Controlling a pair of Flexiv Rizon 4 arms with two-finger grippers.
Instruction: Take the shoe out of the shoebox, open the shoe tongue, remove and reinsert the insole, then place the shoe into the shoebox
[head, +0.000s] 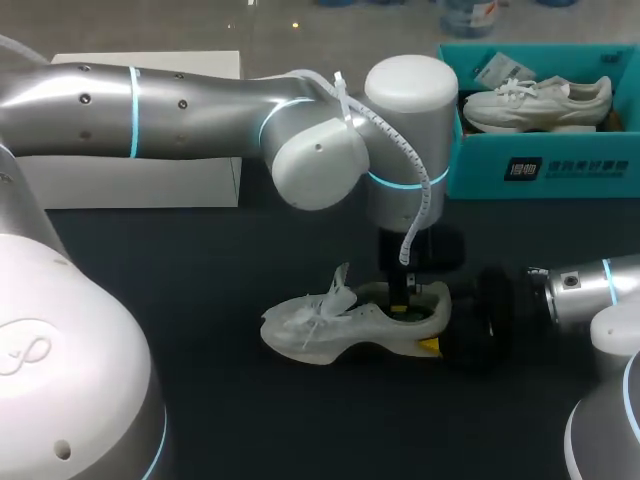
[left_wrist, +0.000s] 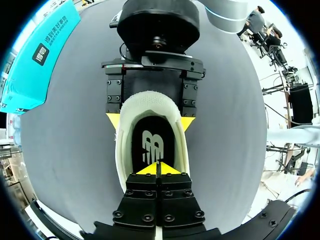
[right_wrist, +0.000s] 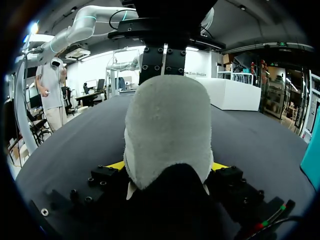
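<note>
Shoe (head: 320, 325) upright on dark surface (head: 180, 300), toe toward left arm's side, tongue raised. Right gripper (left_wrist: 150, 121) clamped on heel, one yellow tip each side. Left gripper (left_wrist: 160, 169) pointing down into shoe opening, tips pressed together over black insole (left_wrist: 150, 142) lying inside. Farther back: teal shoebox (head: 560, 170) holding second shoe (head: 535, 103); white box (head: 130, 180) at far left.

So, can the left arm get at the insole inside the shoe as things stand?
Probably yes. The left gripper sits right over the opening of the shoe, its tips together at the exposed insole. The right gripper clamps the heel from the sides and leaves the opening free.
</note>
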